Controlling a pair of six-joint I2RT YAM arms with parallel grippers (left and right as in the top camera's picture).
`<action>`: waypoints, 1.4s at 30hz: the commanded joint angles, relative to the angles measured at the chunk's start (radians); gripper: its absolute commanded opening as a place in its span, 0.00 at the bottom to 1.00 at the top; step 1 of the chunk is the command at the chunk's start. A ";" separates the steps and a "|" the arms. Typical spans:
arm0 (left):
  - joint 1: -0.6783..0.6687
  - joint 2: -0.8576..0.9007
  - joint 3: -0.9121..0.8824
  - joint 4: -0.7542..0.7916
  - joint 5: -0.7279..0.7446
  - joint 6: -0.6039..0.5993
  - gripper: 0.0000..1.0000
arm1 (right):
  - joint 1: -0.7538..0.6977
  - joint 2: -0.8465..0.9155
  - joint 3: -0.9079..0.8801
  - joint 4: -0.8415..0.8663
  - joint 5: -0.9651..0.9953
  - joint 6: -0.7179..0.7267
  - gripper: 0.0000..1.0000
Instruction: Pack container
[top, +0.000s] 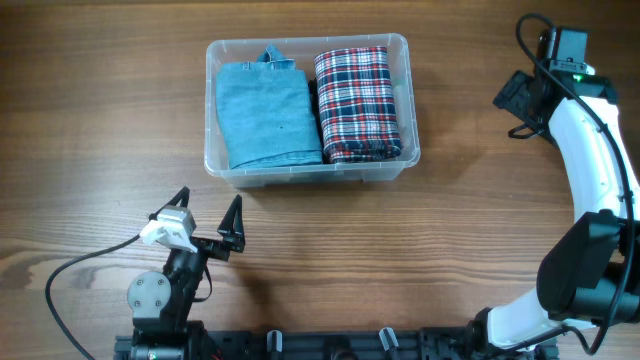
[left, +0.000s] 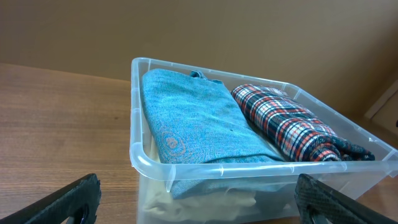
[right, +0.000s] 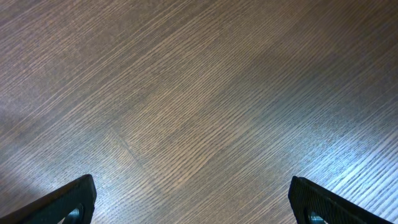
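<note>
Nearest the robot's base, the left gripper (top: 211, 196) sits low over the wooden table (top: 100, 130), its two black fingers (top: 236, 215) spread wide apart with nothing between them. A black cable (top: 70, 272) loops from it across the boards to the near edge.

Just beyond it, facing its wrist camera, stands the container (top: 310, 41), a clear plastic tub resting flat on the table a little left of centre, its long side towards the robot. Two folded cloths lie inside it side by side, with a narrow gap between them. A blue-grey knit piece (top: 268, 115) fills the left half, and a red, white and navy plaid piece (top: 357, 100) fills the right half. The left wrist view shows some pale fabric (left: 205, 196) through the near wall, under the blue piece.

Farther off, well apart from the tub at the right side of the table, the right gripper (right: 192, 186) hangs over bare wood on its white arm (top: 590, 150). Its fingers (right: 71, 202) stand wide apart and hold nothing.
</note>
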 joint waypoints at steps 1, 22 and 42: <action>0.008 -0.006 -0.005 -0.002 -0.009 0.019 1.00 | 0.001 0.014 0.000 0.000 -0.002 0.011 1.00; 0.008 -0.006 -0.005 -0.002 -0.010 0.020 1.00 | 0.049 -0.842 -0.015 -0.002 -0.002 0.014 1.00; 0.008 -0.006 -0.005 -0.002 -0.009 0.020 1.00 | 0.127 -1.247 -0.641 0.407 -0.181 -0.200 1.00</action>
